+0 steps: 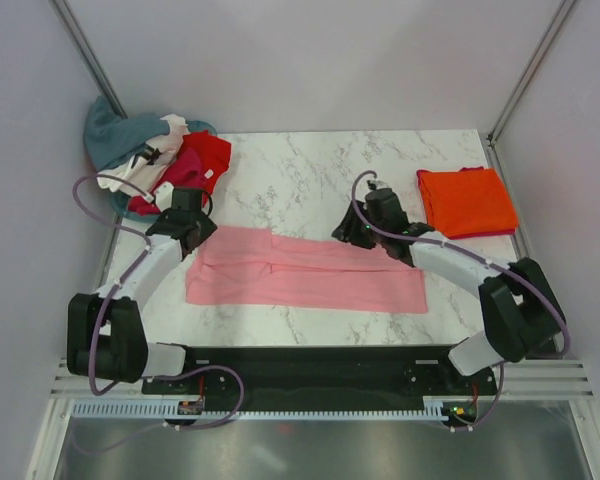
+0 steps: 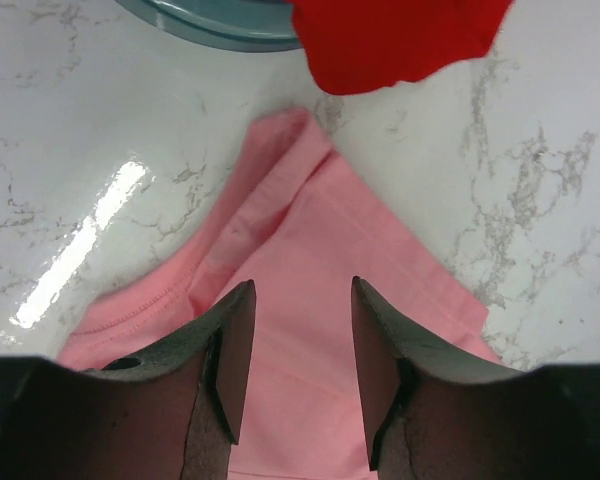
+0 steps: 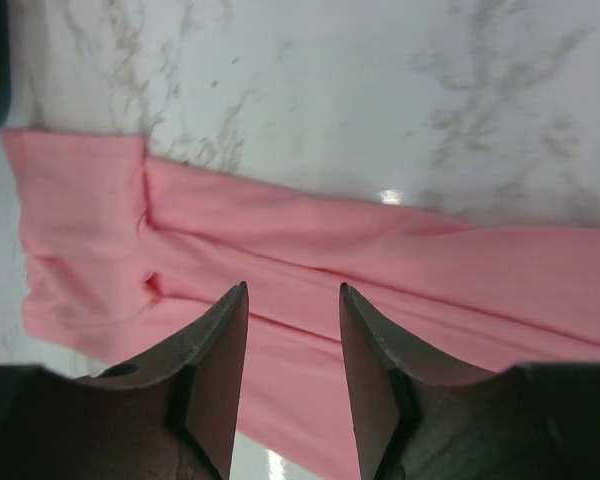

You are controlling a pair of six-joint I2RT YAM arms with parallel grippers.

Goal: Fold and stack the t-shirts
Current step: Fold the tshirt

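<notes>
From above we take in the whole layout. The light pink t-shirt (image 1: 300, 275) lies flat in the middle of the marble table (image 1: 310, 170), folded into a long strip running left to right. A folded bright orange t-shirt (image 1: 467, 200) sits well apart by the far right edge. A loose heap fills the far left corner, with a teal-grey t-shirt (image 1: 110, 135), a white t-shirt (image 1: 140, 165) and a red t-shirt (image 1: 208, 152) tangled together. Neither wrist camera takes in the orange shirt.

The wrist views give us what the overhead view cannot. The left pincer (image 2: 300, 300) has its fingers spread, with pink cloth showing in the gap and nothing clamped. Past them we see the pink shirt's corner and stitched hem. Bare marble separates that corner from the edge of the red shirt and a sliver of a teal basket's rim. The right pincer (image 3: 292, 295) is likewise parted and grips nothing. Beneath it lie lengthwise creases and a tucked fold toward one end of the strip.

The left arm reaches forward from its near-left base, elbow bent, wrist over the strip's far left corner. The right arm stretches inward from the near right, its wrist over the strip's far edge, right of centre.
</notes>
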